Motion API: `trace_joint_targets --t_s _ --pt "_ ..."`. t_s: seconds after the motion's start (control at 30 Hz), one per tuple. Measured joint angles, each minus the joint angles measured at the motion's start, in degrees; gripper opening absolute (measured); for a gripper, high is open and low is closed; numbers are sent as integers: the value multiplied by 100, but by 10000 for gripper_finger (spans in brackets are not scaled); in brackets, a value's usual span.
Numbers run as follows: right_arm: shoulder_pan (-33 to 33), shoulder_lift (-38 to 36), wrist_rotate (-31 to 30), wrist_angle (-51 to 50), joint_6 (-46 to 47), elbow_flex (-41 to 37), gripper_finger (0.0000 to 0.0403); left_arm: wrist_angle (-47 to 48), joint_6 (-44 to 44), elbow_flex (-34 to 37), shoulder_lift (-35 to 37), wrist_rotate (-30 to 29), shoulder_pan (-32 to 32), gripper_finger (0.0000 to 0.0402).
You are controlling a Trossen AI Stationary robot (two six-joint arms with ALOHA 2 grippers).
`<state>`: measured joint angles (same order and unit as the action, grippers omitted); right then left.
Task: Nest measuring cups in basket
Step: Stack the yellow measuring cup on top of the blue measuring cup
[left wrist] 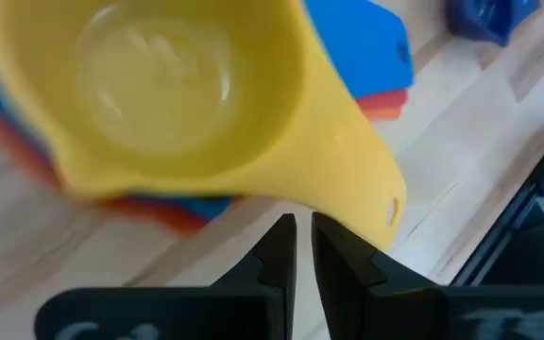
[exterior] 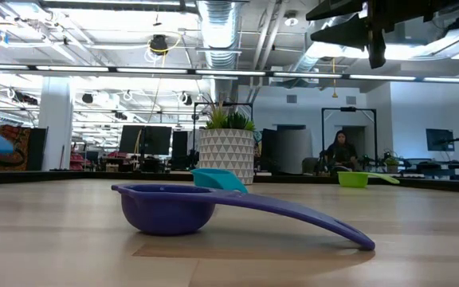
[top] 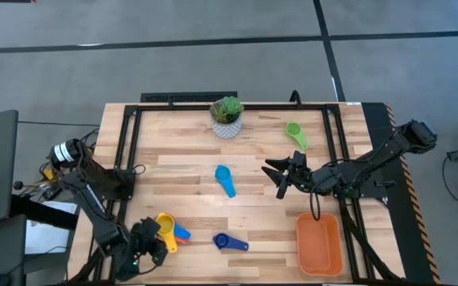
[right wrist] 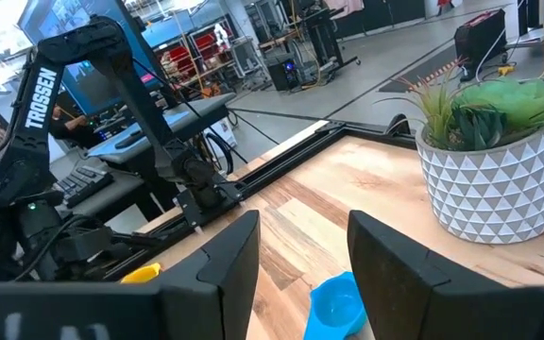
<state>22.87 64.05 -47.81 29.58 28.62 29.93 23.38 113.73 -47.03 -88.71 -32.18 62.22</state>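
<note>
A yellow measuring cup (top: 165, 225) sits nested on a blue cup (left wrist: 366, 42) and a red cup (left wrist: 385, 102) near the table's front left. My left gripper (left wrist: 300, 227) is shut just beside the yellow cup's handle. A dark blue cup (top: 229, 242) lies upright at the front middle. A light blue cup (top: 224, 180) lies mid-table and a green cup (top: 295, 133) at the far right. The orange basket (top: 319, 245) stands at the front right. My right gripper (top: 281, 176) hangs open above the table, pointing at the light blue cup (right wrist: 338, 302). My left gripper's shut fingertips (left wrist: 286, 231) stand right under the free end of the yellow cup's handle (left wrist: 376, 203), coming slantwise from above and the near side. Nothing shows between the fingers. Whether they touch the handle I cannot tell.
A white patterned pot with a green plant (top: 227, 117) stands at the far middle. A black frame (top: 130, 151) runs along the table's left, far and right sides. Bare wood lies between the cups and the basket.
</note>
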Motion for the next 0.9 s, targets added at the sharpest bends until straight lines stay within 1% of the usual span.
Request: trace_joint_targets --t_s 0.13,0.3,0.37,0.47,0.53,0.6,0.7,0.83,0.9 --pt "1 0 0 1 0 0 189 -60 -337 0 0 -4 -260 24" --pt "1 0 0 0 31 0 185 -68 -465 0 0 0 -481 24" --pt "-3 143 10 60 90 7 181 -90 -463 0 0 13 -495 24" --pt "-101 694 380 236 278 28 170 -94 -449 0 0 39 -468 24" --pt "-188 1289 766 471 331 264 160 -95 -376 0 0 36 -427 24" --pt "-247 1886 1000 609 313 549 146 -95 -336 0 0 43 -376 24" --pt "-328 2766 1352 647 85 1218 120 -88 -256 0 0 30 -285 24" --pt "-459 3676 1965 631 -280 2179 84 61 -108 0 0 -22 -139 24" --pt "-526 4100 2250 505 -358 2626 66 160 45 0 0 -164 -66 24"
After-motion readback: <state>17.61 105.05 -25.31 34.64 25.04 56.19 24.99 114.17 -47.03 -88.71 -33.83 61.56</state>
